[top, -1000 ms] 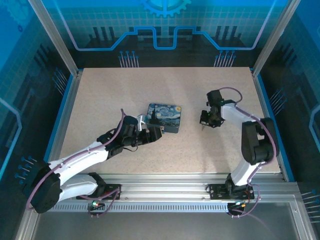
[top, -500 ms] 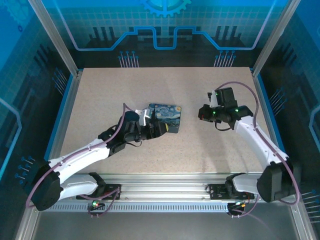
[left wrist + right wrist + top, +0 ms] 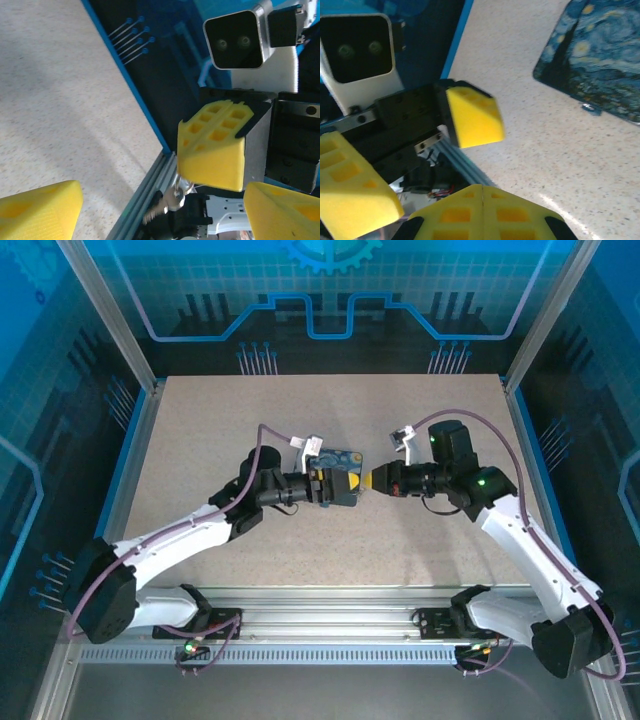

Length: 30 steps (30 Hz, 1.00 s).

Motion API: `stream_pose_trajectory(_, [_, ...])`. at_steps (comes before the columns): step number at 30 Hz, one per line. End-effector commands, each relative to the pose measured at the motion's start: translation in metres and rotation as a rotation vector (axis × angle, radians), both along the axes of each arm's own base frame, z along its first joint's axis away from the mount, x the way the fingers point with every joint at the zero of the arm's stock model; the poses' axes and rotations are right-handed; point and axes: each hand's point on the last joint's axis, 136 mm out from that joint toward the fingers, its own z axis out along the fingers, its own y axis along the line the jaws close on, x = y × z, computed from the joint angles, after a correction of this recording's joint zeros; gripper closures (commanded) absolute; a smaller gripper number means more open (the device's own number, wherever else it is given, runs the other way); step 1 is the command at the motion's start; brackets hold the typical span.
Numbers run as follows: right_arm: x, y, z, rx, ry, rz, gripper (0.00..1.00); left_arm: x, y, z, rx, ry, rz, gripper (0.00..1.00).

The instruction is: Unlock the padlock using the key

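The key (image 3: pixel 167 205) is seen dangling just beneath the tip of the right claw (image 3: pixel 212 150), whose yellow pads are clenched together. It is judged to be pinched by its ring, with the blade left free to swing. The padlock itself cannot be made out. Directly opposite, tip facing tip and near but apart, the left claw (image 3: pixel 338 485) is held released, its fingers (image 3: pixel 40 210) spread wide with nothing between them and the key hanging roughly in line with the gap. A passing or re-gripping of the key is judged to be the step in hand. For this to be done well, the open jaws should be brought around the key's head rather than its blade, so that the blade is left clear and pointing outward. Any swing should be allowed to settle before the jaws are closed, and the ring should be kept out of the pinch lest the key be tilted. The right claw's clench should be kept until the left one is firm, since a key let go early would be dropped onto the table (image 3: pixel 200 440) below both claws. Beside the left claw, a box painted with a starry night (image 3: pixel 600 60) is lying flat on the table, gripped by neither claw. Whether the padlock is attached to it cannot be told.
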Motion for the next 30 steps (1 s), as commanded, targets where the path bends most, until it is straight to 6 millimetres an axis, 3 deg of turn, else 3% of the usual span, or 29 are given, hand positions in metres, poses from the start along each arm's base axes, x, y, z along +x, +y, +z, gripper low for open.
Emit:
stream_pose_trajectory(1, [-0.011,0.010,0.020,0.096,0.006,0.044,1.00,-0.014,-0.012,0.032,-0.104,-0.087,-0.108,0.17])
stream_pose_trajectory(11, [-0.004,0.015,0.027,0.137,0.030,0.027,1.00,-0.031,-0.020,0.036,-0.149,-0.106,-0.192,0.30])
stream_pose_trajectory(19, [-0.002,0.012,0.034,0.139,0.018,0.002,1.00,-0.034,-0.018,0.031,-0.145,-0.101,-0.194,0.55])
stream_pose_trajectory(30, [-0.004,0.010,0.037,0.140,0.013,-0.005,1.00,-0.038,-0.013,0.025,-0.124,-0.092,-0.185,0.76])
